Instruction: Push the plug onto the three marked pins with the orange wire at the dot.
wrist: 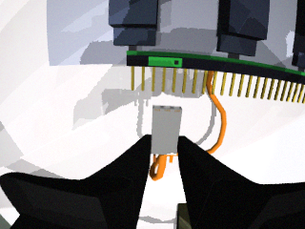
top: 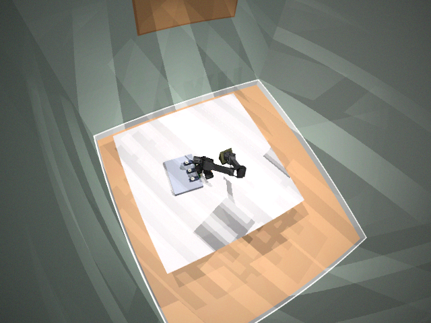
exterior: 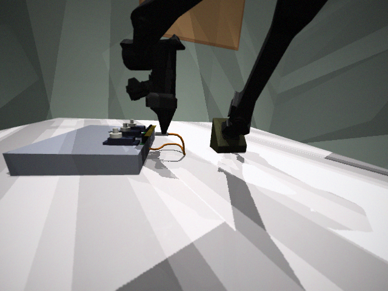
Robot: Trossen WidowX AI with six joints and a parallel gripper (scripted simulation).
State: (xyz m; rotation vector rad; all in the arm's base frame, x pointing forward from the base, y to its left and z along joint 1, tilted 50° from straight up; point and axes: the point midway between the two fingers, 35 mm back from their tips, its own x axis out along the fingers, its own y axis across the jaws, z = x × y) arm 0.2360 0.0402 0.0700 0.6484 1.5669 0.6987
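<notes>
My gripper (exterior: 163, 133) (wrist: 164, 140) is shut on the grey flat plug (exterior: 159, 134) (wrist: 166, 123), gripping its rear half. The plug's holed end faces the row of gold pins (wrist: 164, 80) (exterior: 150, 130), with a short gap to the tips in the wrist view. It looks nearly square to the row, roughly in front of the green band (wrist: 161, 61); the dot (wrist: 176, 62) is at the band's right end. The orange lead (wrist: 222, 119) (exterior: 182, 142) loops from the plug's rear to the holder (top: 180, 180) (exterior: 75, 164). Which hole is orange's and the exact height match are unclear.
Several dark servos with pale round tops stand on the holder; one servo (wrist: 133, 21) is behind the band, another (wrist: 243, 21) to its right. Unmarked pins continue on both sides. The olive wedge (exterior: 228, 148) under the arm's base stands behind the gripper.
</notes>
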